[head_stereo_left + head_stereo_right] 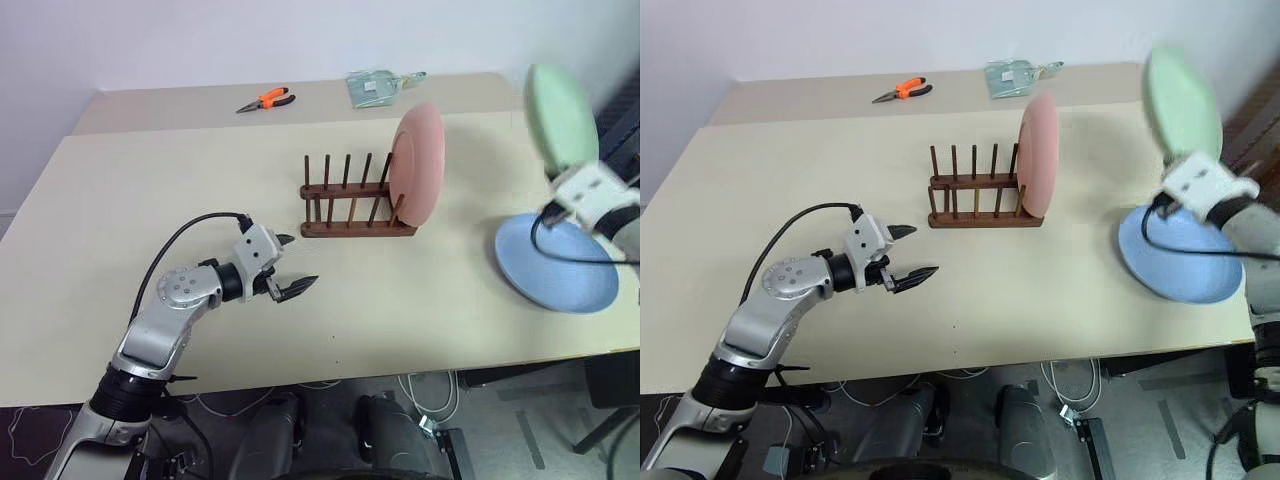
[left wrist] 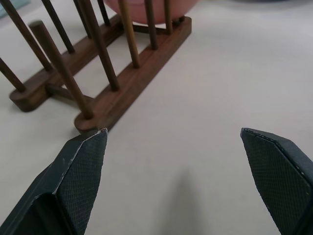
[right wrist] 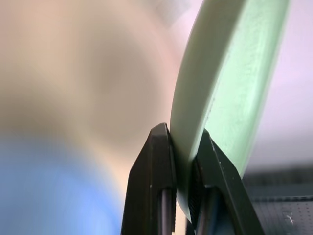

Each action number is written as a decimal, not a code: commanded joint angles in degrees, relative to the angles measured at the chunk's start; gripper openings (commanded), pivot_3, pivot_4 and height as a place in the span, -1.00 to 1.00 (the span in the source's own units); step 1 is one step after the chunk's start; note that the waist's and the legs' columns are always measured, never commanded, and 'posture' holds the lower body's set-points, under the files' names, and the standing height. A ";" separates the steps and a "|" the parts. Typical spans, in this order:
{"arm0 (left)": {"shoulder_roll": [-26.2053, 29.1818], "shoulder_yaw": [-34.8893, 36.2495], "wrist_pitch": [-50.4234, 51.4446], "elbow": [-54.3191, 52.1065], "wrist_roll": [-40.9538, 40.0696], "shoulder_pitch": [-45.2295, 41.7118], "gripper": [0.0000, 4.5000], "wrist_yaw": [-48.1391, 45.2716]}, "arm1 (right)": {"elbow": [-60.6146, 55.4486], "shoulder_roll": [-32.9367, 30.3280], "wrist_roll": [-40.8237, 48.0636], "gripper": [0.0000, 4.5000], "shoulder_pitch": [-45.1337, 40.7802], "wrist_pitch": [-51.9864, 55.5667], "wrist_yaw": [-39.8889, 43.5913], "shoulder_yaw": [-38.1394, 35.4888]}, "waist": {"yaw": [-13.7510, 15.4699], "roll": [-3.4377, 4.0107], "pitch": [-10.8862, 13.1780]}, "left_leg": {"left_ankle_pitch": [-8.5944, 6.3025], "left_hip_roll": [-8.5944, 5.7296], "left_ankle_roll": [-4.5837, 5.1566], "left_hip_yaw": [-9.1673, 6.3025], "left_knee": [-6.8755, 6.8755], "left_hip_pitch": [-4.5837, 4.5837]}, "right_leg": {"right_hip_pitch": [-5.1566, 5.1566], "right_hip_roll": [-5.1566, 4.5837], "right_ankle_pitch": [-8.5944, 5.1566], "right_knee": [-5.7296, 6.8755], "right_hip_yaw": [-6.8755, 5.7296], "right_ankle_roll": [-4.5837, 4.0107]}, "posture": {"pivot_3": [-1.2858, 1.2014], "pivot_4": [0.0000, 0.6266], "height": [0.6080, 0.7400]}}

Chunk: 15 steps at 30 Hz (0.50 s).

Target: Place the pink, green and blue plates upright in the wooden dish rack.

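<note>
Left gripper (image 1: 293, 268) gaping wide near the dish rack; right gripper (image 3: 185, 161) pinching green plate (image 1: 560, 115) by its rim, aloft past the right edge. Stiff, light, slippery-looking; rim grip advisable.

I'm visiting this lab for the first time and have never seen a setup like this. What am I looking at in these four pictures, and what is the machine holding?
This is a humanoid robot with two arms, each ending in a two-fingered tool. Two pictures come from cameras in its head, looking down over a table. The other two come from cameras on its wrists, looking along the fingers.

On the table stands a wooden dish rack with a pink plate upright in its end slot. A blue plate lies flat near the right edge. Orange-handled pliers and a small packet lie at the back.

The right tool pinches the rim of a green plate, held in the air. The left tool is open and empty, beside the rack.
</note>
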 commanded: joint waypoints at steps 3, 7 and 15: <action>2.01 4.32 -5.95 5.33 2.23 -1.51 1.00 0.84 | -28.63 3.49 40.27 -0.98 -2.68 23.97 2.28 -11.53 | 0.39 -0.02 0.00 | -0.01 0.00 0.01 -0.07 0.02 0.00 | -0.01 -0.03 -0.01 0.10 -0.03 -0.01 | 0.03 -0.52 0.68; 2.93 5.74 -8.25 7.94 2.51 -1.53 1.00 0.63 | -36.91 6.24 60.94 -0.98 -4.26 33.28 -2.19 -11.69 | 0.31 -0.13 -0.02 | -0.06 -0.01 0.10 -0.11 0.06 0.00 | 0.11 -0.11 -0.05 -0.07 -0.07 -0.09 | 0.03 -0.52 0.68; 3.53 6.36 -9.49 7.22 2.38 0.69 1.00 0.95 | -39.14 16.92 56.01 -0.98 -3.37 38.65 -13.27 3.56 | 0.08 -0.11 -0.02 | -0.08 -0.01 0.12 -0.08 -0.02 -0.04 | 0.02 -0.14 -0.05 -0.17 -0.03 -0.11 | 0.03 -0.52 0.68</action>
